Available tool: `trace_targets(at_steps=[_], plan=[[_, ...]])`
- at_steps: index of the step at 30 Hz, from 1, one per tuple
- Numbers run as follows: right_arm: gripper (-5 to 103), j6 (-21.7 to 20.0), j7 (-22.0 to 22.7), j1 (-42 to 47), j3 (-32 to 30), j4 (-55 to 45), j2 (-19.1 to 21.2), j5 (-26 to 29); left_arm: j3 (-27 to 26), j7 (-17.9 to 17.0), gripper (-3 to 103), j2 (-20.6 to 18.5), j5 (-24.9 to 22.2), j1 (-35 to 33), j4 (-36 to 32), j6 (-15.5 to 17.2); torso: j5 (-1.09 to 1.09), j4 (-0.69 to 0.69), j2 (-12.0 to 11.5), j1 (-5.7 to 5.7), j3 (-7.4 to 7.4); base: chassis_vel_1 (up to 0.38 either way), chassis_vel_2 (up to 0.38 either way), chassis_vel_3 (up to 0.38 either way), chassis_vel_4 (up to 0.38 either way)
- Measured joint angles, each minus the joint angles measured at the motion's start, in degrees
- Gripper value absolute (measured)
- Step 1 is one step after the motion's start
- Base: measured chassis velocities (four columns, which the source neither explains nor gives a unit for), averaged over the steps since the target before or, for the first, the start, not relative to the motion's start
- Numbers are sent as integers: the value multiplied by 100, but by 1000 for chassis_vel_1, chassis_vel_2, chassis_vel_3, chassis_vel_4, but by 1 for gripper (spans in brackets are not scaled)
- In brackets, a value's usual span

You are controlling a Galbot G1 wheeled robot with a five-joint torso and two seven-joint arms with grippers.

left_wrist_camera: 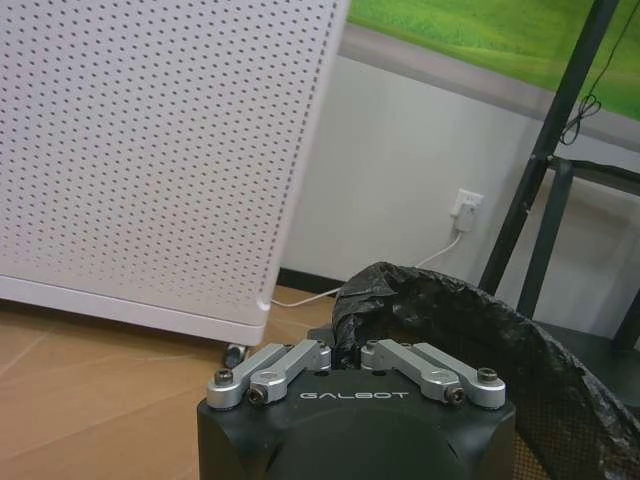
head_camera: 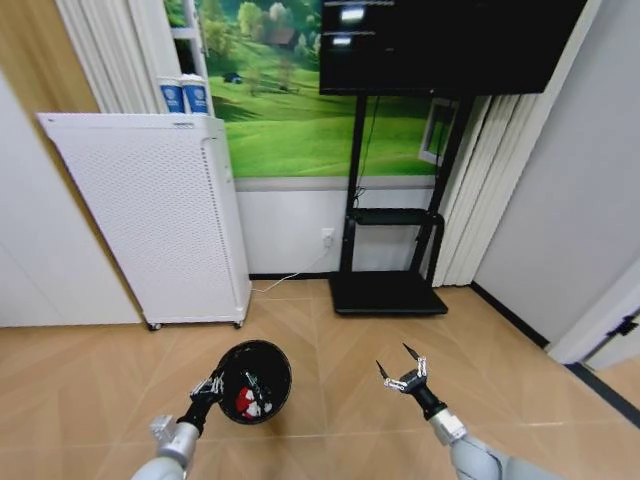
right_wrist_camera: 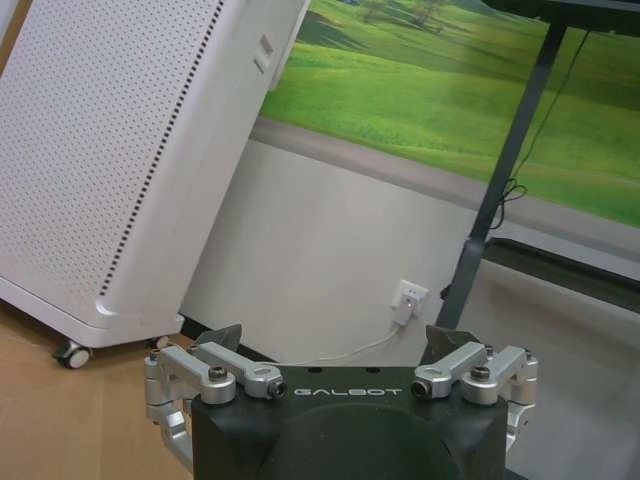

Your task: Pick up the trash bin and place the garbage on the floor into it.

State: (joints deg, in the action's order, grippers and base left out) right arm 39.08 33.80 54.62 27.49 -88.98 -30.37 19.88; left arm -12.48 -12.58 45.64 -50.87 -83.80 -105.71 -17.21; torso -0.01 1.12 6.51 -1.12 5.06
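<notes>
The left claw [head_camera: 213, 385] sits low and close, pinched on the rim of the small black round trash bin [head_camera: 262, 366] with its crinkled black liner, holding it above the light-brown herringbone wooden floor [head_camera: 340, 350]; red-and-white wrapper bits [head_camera: 246, 400] lie inside the bin; the right claw [head_camera: 402, 365] hangs apart to the right, its fingers spread wide with nothing between them; behind stand a tall white perforated cabinet [head_camera: 150, 220] on castors and a black television stand [head_camera: 388, 285] against the wall.
</notes>
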Motion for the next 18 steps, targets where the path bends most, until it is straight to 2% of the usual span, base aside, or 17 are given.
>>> trace_targets(at_steps=[5, 9, 12, 18], plan=[[100, 112, -188, 87, -92, 45, 0, -35, 51, -22, 7, 41, -2, -50, -50, -1, -2, 1, 0, -1, 0, 114, 100, -80, -129], [100, 141, -182, 280, -338, -23, 11, -39, 55, 41, 7, 74, 31, -118, -42, -20, 5, 1, 0, -1, 1, -26, -5, 38, 36], [100, 274, -311, 481, -534, -13, 72, -31, 66, 69, 7, 98, 55, -137, -20, -26, 2, 4, 0, -1, 0, -33, -63, 47, 70], [100, 453, -455, 863, -859, 101, 88, -344, 142, 49, 7, 127, 58, -76, 48, -27, -1, 5, 0, -1, 0, 108, -28, -169, 15]])
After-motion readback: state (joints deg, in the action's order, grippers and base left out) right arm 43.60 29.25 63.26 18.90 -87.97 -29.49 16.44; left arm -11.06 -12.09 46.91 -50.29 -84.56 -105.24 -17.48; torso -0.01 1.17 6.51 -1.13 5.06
